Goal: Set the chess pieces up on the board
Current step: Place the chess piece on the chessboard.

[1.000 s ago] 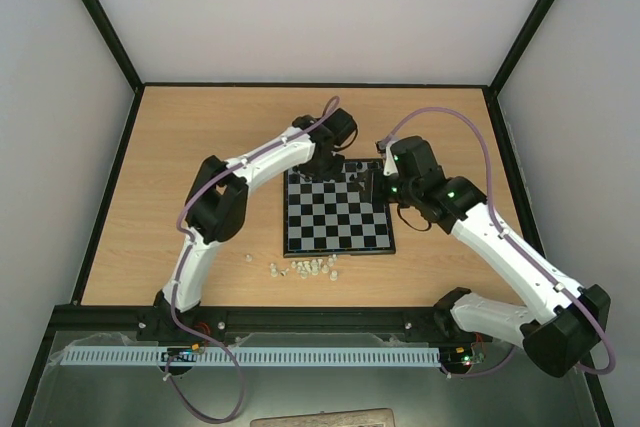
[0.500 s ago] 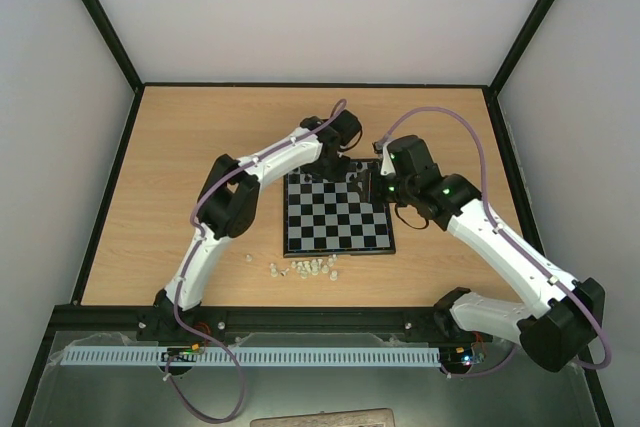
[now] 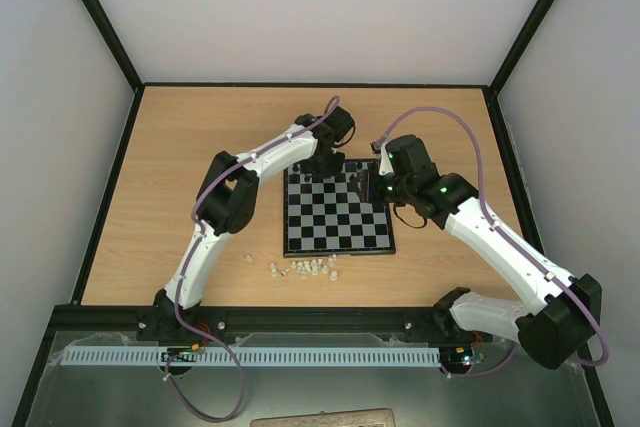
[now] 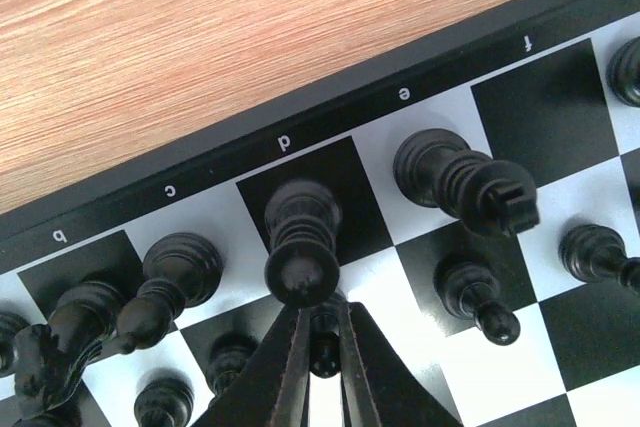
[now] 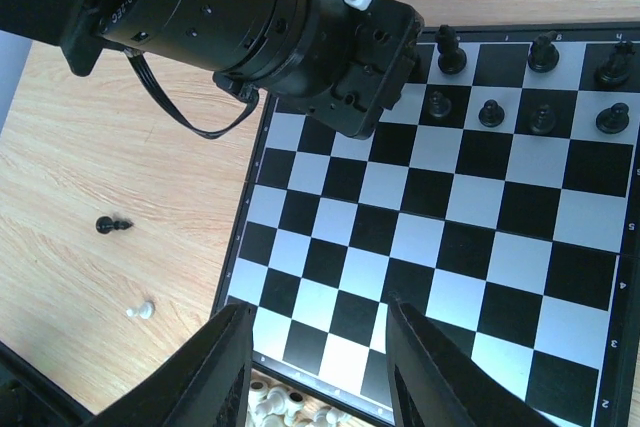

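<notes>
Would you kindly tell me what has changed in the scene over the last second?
The left arm swung its elbow right, toward the board, with the shut left fingers staying at the far rows. The right arm shifted slightly left, its right fingers open. Nothing was visibly picked up or released. The board, the chess pieces and the whitish pieces stayed put.

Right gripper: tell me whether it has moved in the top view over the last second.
Yes. The right gripper has shifted slightly left, further in over the far right corner of the board.
</notes>
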Controlling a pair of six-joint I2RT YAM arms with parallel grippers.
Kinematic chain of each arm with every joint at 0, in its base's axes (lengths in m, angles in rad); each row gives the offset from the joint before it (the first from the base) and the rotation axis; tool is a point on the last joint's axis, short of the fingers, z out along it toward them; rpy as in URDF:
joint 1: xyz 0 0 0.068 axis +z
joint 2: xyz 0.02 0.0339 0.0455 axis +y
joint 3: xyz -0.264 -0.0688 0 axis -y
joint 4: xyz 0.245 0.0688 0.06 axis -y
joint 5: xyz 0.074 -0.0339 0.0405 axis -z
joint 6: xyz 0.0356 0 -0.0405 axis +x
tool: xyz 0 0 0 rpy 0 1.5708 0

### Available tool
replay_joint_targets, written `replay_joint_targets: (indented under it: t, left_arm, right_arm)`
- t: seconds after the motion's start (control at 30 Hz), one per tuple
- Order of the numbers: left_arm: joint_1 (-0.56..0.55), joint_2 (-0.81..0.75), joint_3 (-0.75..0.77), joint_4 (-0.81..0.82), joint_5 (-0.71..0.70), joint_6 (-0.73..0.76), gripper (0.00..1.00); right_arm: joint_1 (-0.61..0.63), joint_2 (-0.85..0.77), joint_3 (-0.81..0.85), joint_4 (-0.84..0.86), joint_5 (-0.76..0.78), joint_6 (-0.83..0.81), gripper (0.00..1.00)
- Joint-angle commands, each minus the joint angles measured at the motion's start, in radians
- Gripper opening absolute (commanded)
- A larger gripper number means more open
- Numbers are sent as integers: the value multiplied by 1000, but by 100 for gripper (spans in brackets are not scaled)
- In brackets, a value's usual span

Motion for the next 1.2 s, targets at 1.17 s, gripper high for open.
replay_joint_targets:
  t: [1.17]
  left_arm:
    - [-8,-46,27,-7,47,-7,23]
  right_arm:
    - [-27,21,-56,35,-63,-28,38]
